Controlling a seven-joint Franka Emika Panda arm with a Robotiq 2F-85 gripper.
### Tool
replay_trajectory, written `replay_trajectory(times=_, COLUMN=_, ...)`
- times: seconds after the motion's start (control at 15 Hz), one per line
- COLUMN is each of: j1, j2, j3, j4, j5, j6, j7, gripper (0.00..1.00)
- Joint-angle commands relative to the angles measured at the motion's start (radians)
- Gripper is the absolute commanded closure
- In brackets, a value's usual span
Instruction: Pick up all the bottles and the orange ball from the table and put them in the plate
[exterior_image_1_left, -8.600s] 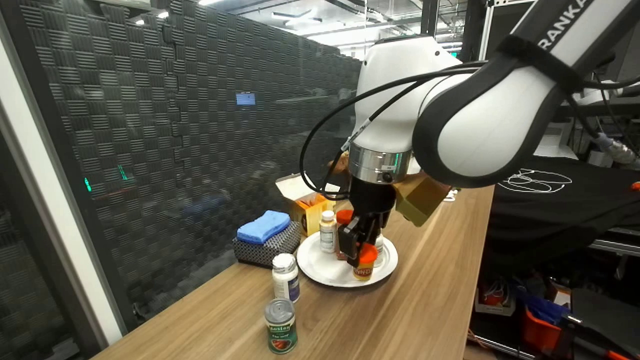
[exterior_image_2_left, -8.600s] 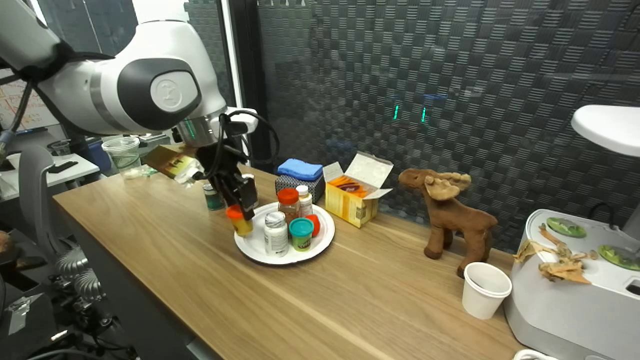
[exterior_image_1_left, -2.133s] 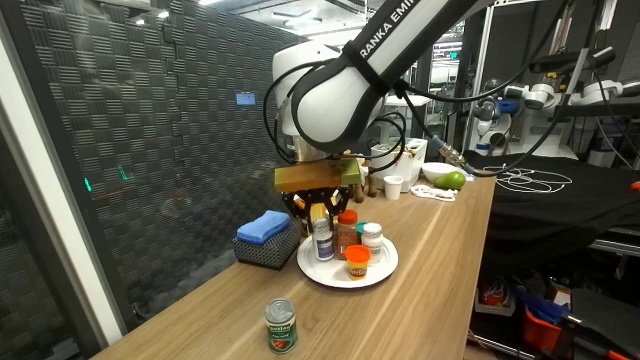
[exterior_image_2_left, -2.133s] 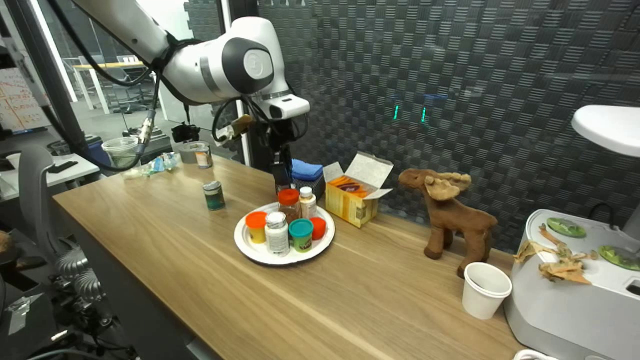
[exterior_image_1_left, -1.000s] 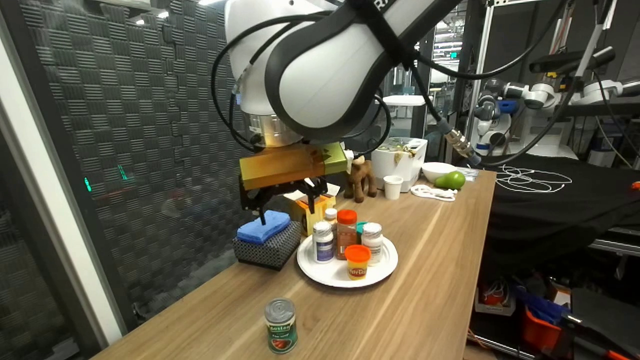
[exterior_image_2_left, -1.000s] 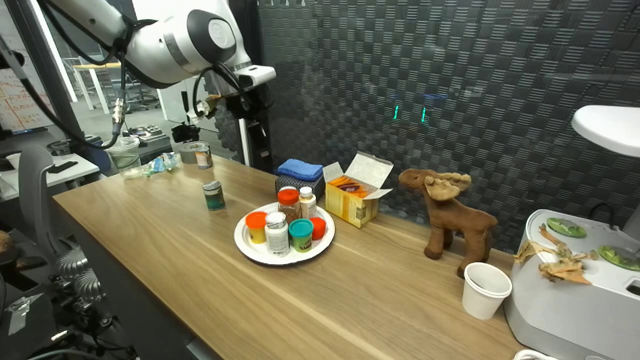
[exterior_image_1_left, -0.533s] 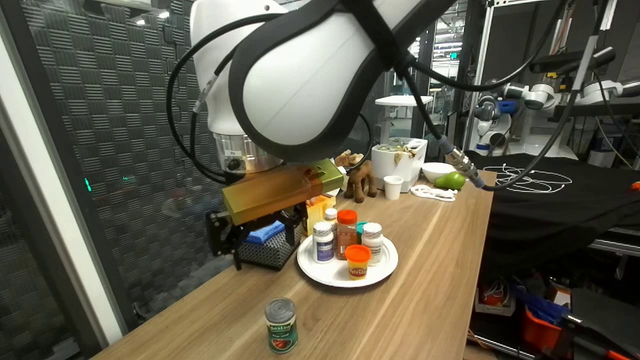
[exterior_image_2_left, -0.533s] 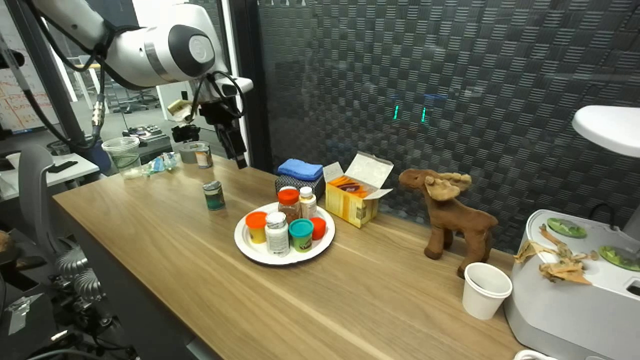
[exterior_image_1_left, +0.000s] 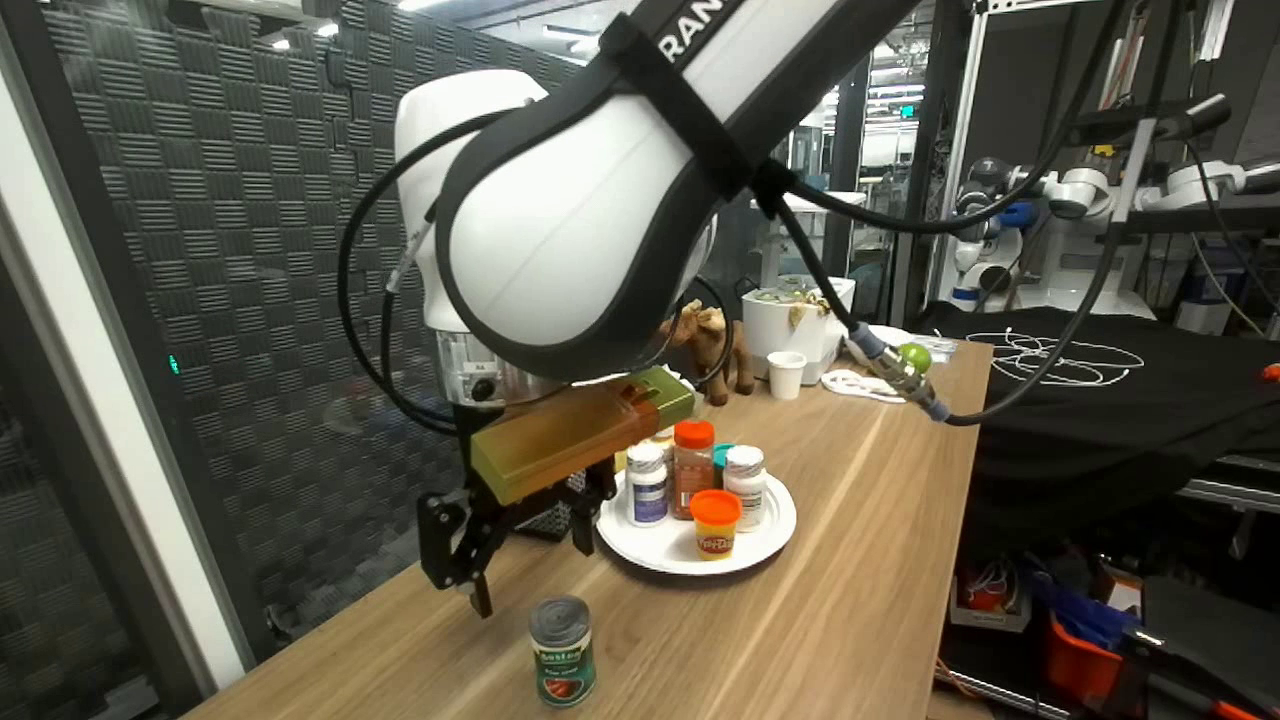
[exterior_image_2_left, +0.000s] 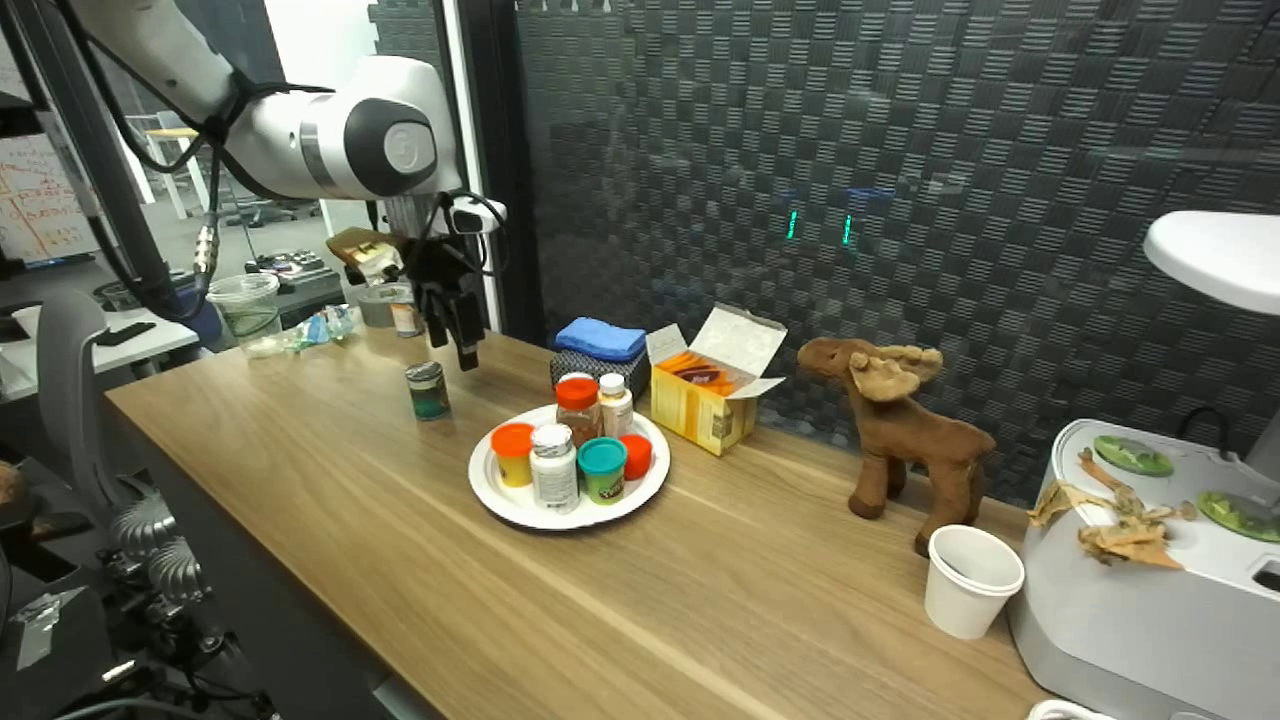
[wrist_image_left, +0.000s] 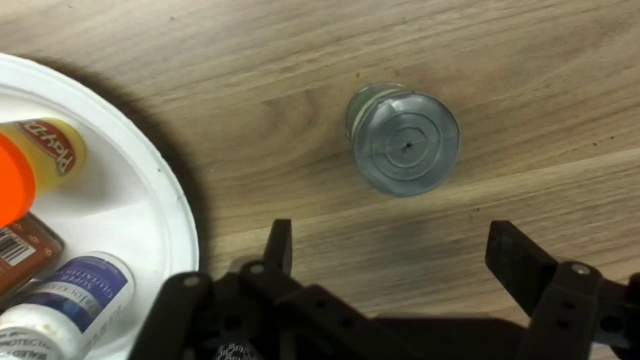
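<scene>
Hovering over the desk (exterior_image_1_left: 780, 640), tool (wrist_image_left: 391, 240) has its jaws spread wide; gray-topped can (wrist_image_left: 407, 147) stands upright on the desk, near the tool but apart; plate (exterior_image_1_left: 650, 550) carries the bottles (exterior_image_2_left: 554, 478), upright, plus an orange-lidded tub (exterior_image_2_left: 514, 466) and a teal-lidded tub (exterior_image_2_left: 604, 482); orange ball (exterior_image_2_left: 637, 457) on the plate, beside the teal-lidded tub; yellow carton (exterior_image_2_left: 690, 410) behind the plate, in an exterior view.

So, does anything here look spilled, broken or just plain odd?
One thing: in an exterior view, what look like brown, shrivelled leaves lie across the top of the pale box, as if a plant had dried out. I see no spill or damage otherwise; the bottles on the plate stand upright.
</scene>
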Motion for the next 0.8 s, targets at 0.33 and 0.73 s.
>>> replay_trajectory(times=0.33, j1=0.017, j2=-0.014, j3=0.0, j4=-0.002, j5=0.054, j6=-0.058, j7=-0.041, gripper=0.0)
replay_trajectory(times=0.73, j1=0.025, j2=-0.016, j3=0.003, j4=-0.019, j5=0.061, j6=-0.066, j7=-0.035, gripper=0.0)
